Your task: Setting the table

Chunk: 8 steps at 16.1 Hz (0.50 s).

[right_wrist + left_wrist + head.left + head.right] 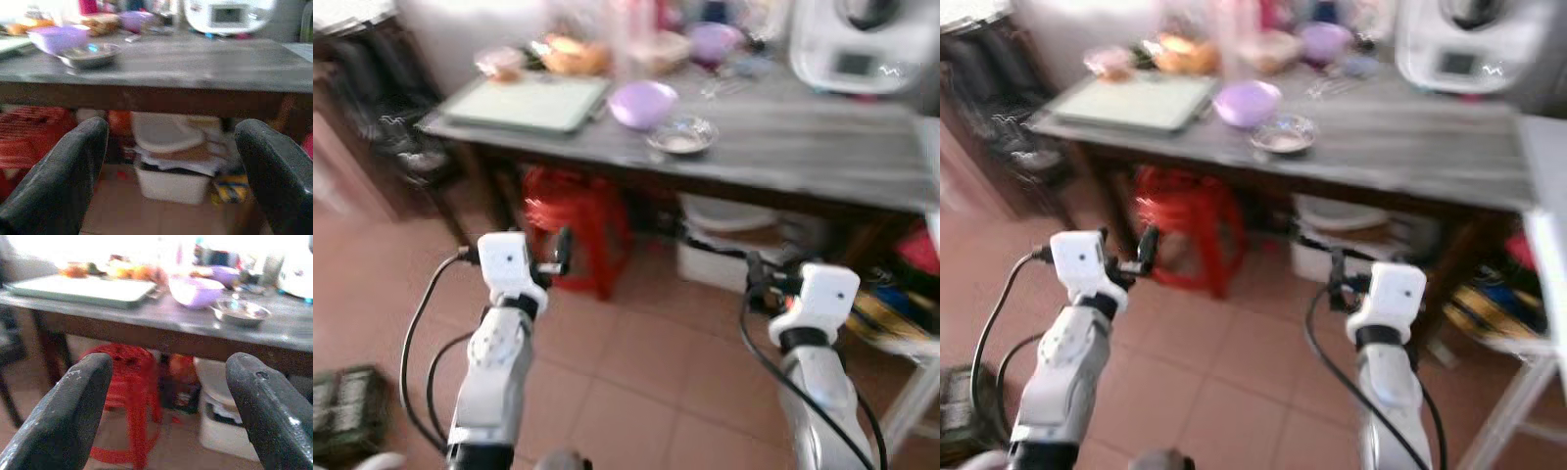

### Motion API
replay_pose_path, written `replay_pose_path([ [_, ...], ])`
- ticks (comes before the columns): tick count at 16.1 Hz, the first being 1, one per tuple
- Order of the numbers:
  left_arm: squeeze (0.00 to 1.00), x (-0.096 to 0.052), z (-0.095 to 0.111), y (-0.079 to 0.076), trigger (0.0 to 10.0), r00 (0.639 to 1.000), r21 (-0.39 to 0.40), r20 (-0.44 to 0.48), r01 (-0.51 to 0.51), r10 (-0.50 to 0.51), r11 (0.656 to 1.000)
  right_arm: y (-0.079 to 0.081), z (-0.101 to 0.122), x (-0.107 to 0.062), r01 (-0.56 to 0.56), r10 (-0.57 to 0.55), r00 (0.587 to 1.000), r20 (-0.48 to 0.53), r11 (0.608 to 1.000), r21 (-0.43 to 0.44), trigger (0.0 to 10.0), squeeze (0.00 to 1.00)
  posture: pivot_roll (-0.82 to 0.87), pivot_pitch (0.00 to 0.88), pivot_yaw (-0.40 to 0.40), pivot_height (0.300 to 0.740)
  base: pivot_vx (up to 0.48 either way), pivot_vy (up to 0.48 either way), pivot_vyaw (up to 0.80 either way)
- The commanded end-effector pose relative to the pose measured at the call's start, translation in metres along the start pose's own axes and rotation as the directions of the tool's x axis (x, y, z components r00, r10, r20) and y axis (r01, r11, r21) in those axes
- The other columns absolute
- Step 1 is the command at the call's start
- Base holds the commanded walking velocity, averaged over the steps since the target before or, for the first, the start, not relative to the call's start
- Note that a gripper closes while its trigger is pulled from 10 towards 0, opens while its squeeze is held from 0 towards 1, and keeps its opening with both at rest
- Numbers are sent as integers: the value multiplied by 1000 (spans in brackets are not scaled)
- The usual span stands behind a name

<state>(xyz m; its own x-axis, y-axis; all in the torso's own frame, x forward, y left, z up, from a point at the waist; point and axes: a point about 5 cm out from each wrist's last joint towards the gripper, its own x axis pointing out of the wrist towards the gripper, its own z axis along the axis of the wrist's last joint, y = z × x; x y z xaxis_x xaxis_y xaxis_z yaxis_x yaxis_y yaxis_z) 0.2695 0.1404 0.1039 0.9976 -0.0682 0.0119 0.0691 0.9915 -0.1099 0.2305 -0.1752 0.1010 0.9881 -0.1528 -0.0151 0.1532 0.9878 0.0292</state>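
Note:
A dark wooden table (822, 147) stands ahead of me. On it are a purple bowl (643, 103), a small metal dish (681, 136) in front of it, and a pale green tray (529, 102) at the left end. My left gripper (558, 257) is held up in front of the table, a little higher than its top, open and holding nothing. My right gripper (756, 278) is also raised short of the table edge, open and holding nothing. In the wrist views the black fingers (73, 406) (63, 171) stand wide apart, framing the table edge.
A white appliance (862, 39) sits at the table's back right among food and containers (570, 54). Under the table are a red plastic stool (576, 220) and a white tub (729, 250). A dark crate (347, 411) lies on the tiled floor at left.

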Motion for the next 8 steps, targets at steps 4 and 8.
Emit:
replay_pose_path([
  [4, 0, 6, -8, 7, 10000, 997, -56, -55, -53, 50, 997, 4, -2, 5, -11, 11, 1000, 7, 1000, 15, 10000, 0, -35, 0, 9, 740, 0, 0, -800],
  [8, 0, 6, -7, 0, 10000, 998, -18, -41, 45, -45, 999, 5, 1, 5, -19, 18, 999, 35, 999, 29, 10000, 0, -32, 0, 19, 740, 0, -94, -502],
])
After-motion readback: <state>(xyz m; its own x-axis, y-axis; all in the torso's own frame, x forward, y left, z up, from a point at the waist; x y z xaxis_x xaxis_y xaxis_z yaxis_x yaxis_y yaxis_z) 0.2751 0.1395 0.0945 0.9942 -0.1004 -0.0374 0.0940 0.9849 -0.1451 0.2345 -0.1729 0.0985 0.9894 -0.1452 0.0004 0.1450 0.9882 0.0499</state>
